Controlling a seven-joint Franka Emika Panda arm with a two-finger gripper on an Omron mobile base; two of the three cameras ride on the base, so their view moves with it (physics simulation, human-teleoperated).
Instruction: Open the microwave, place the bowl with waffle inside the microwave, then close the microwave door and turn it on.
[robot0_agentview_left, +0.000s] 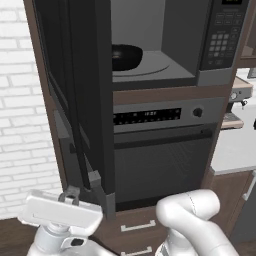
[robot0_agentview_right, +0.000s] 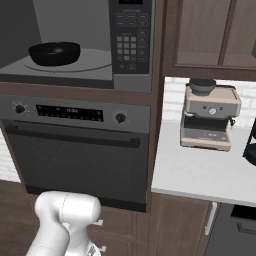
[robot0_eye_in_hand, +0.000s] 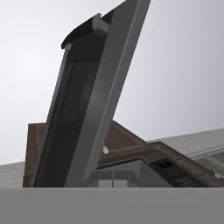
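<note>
The microwave (robot0_agentview_left: 170, 75) stands open, its microwave door (robot0_agentview_left: 85, 100) swung out toward the left. The glossy black bowl (robot0_agentview_left: 125, 56) rests on the turntable inside, also seen as the bowl (robot0_agentview_right: 54, 53) from the right. The waffle is hidden from these angles. My gripper (robot0_agentview_left: 75, 193) sits low at the left, just under the door's bottom edge, with its fingers together and nothing held. In the hand view the gripper (robot0_eye_in_hand: 113, 177) looks up along the door (robot0_eye_in_hand: 83, 113), which leans overhead. The black keypad panel (robot0_agentview_right: 131, 37) is on the microwave's right.
A grey oven (robot0_agentview_left: 160, 150) with display strip, knob and bar handle sits below the microwave. Drawers (robot0_agentview_left: 137, 226) lie under it. To the right is a white counter (robot0_agentview_right: 200, 170) with a coffee machine (robot0_agentview_right: 209, 117). A white brick wall (robot0_agentview_left: 20, 125) is at the left.
</note>
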